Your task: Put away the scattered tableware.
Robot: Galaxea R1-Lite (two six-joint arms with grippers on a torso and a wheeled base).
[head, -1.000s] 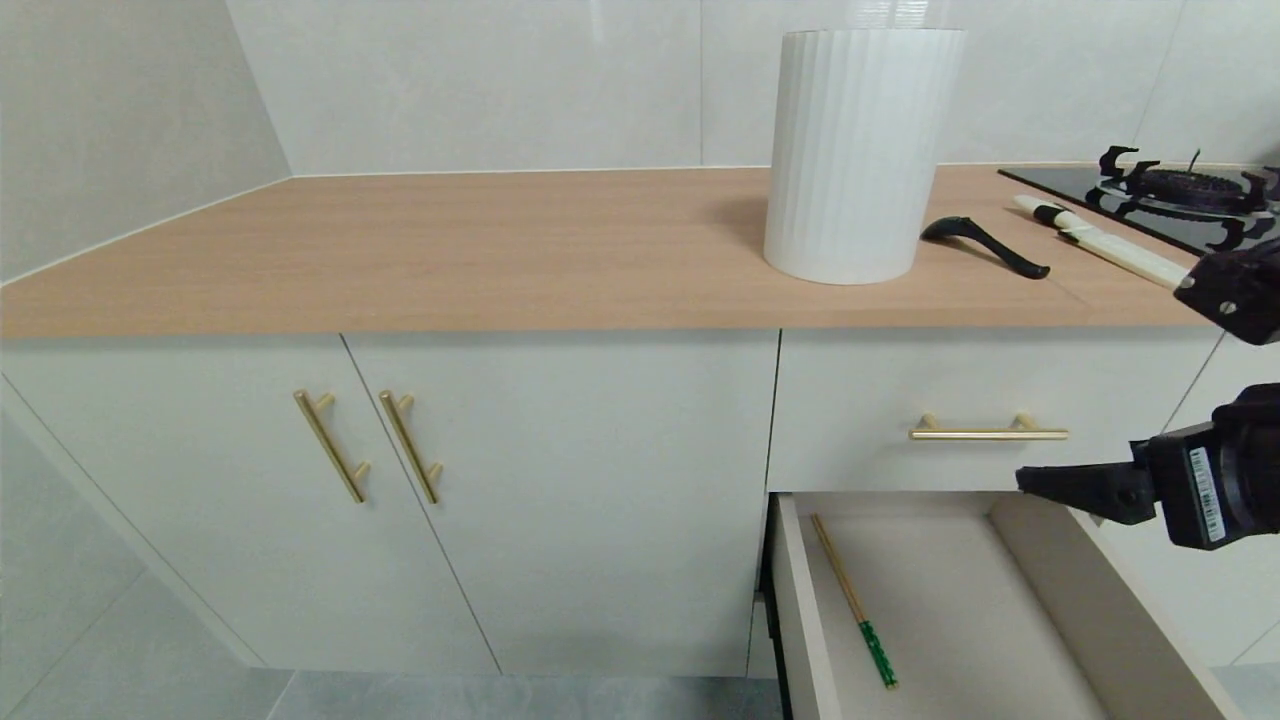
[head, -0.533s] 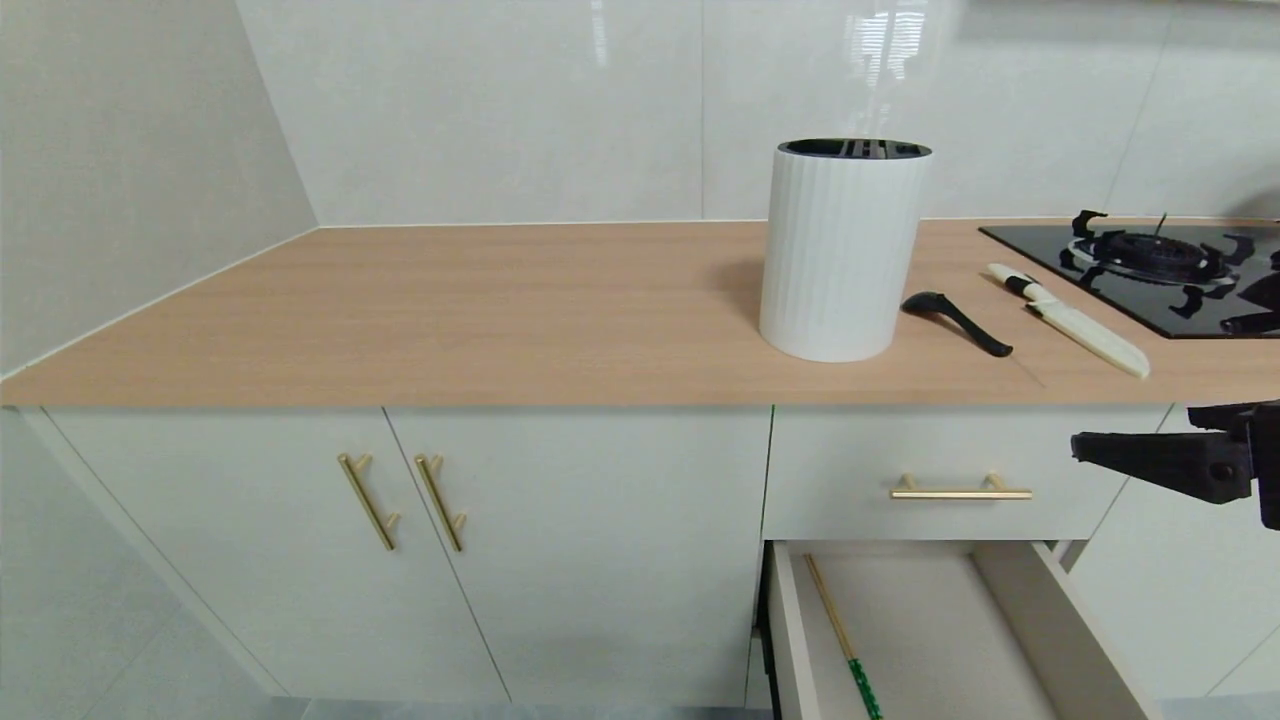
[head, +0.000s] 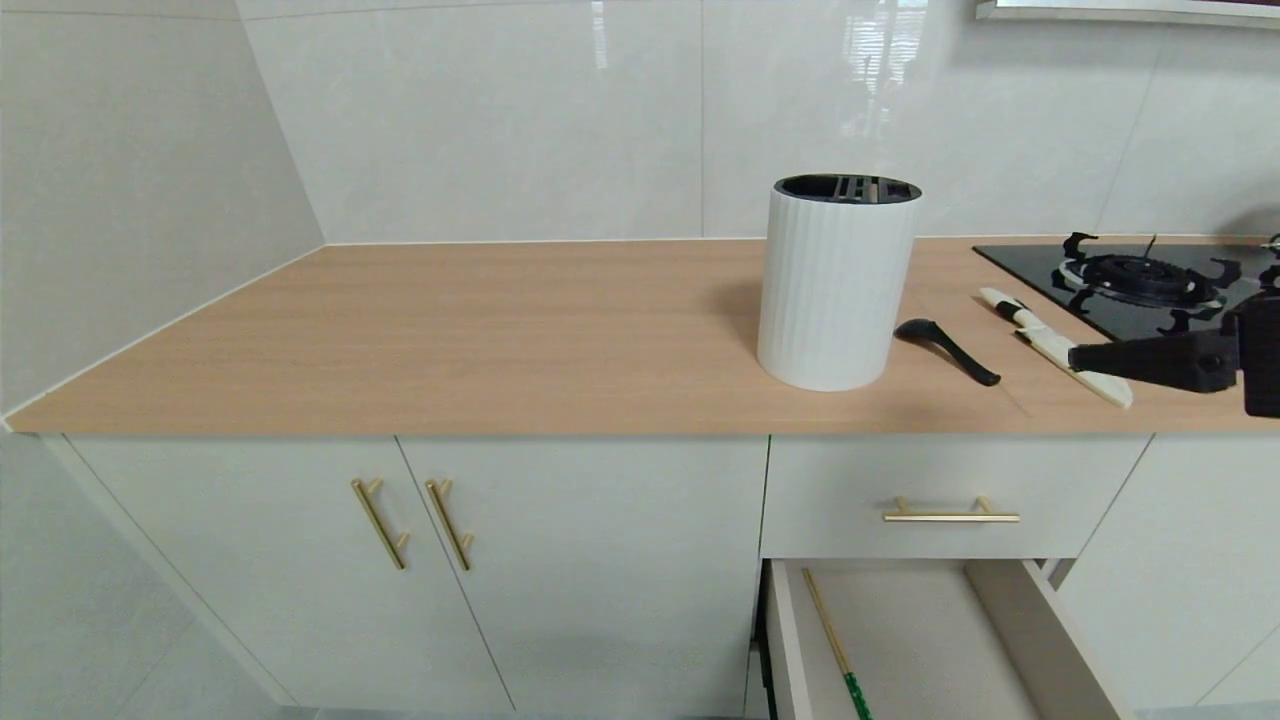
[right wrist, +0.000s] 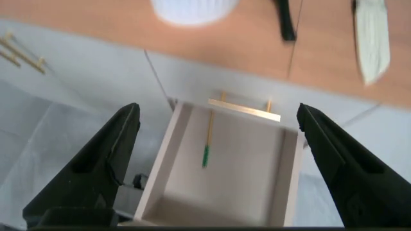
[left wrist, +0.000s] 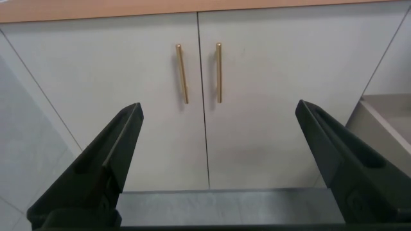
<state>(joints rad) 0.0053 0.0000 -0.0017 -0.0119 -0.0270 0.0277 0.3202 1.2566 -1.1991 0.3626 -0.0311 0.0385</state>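
Head view — knife [head: 1050,343] lies diagonally, blade pointing to the counter [head: 500,330] front; right gripper [right wrist: 217,112] spread wide.

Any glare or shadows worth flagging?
Head view: bright reflections on the wall tiles above the white holder, which throws a soft shadow to its left on the countertop. Left wrist view: cabinet doors evenly lit, no glare.

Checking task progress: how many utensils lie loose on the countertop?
2. A black spoon lies just right of the white holder; a pale knife lies further right, near the hob. Chopsticks already lie in the open drawer. Something behind the holder could be hidden.
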